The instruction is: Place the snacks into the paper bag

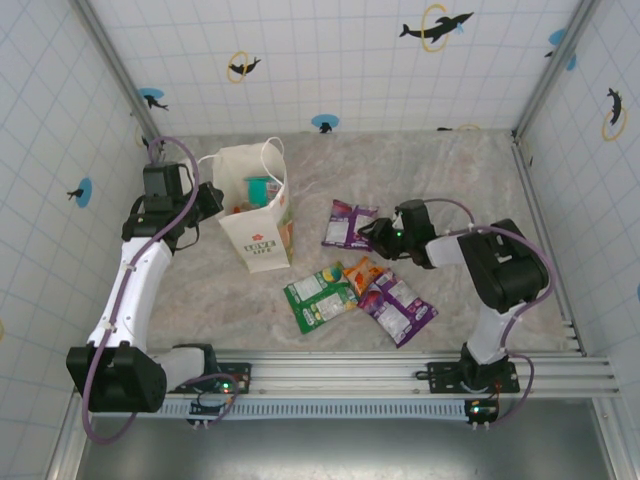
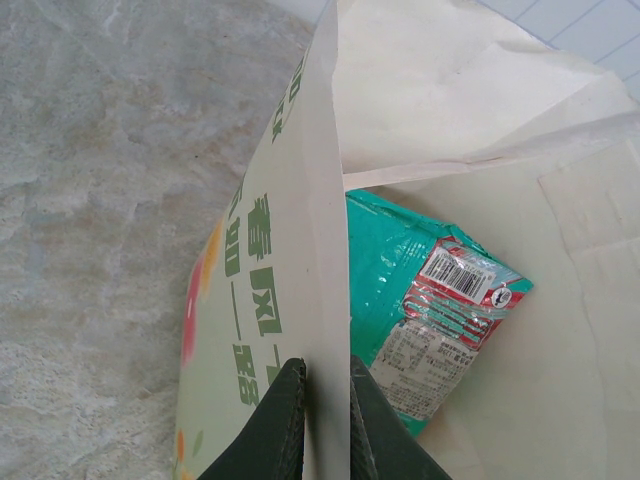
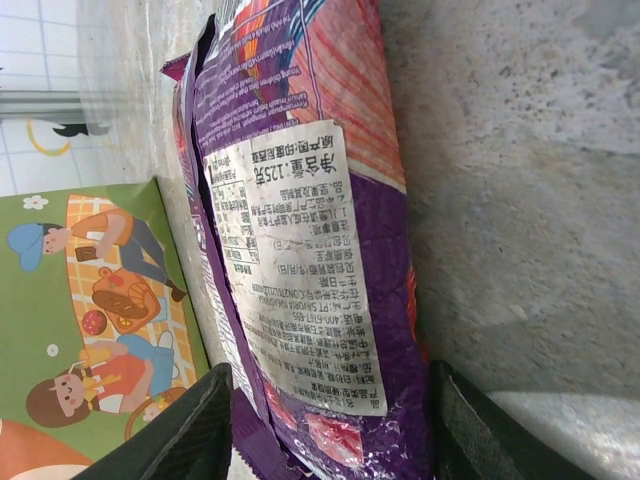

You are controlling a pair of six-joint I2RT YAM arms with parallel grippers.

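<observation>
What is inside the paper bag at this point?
One teal packet lies inside the paper bag. Whatever is beneath it is covered, so more packets cannot be ruled out.

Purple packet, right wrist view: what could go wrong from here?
1. Right end effector straddles the glossy purple packet near its end; it may slip or dangle.
2. Left end effector pinches one wall of the paper bag; a bump on insertion could tip or tear it.

Top: high over the near edge, looking down on the whole table (image 1: 450,180).
Left wrist: close, facing down the bag (image 2: 325,250) wall into its mouth.
Right wrist: very near, low along the table, on the purple packet (image 3: 300,250).
Shared: top with left wrist, the bag; top with right wrist, the purple packet.
</observation>
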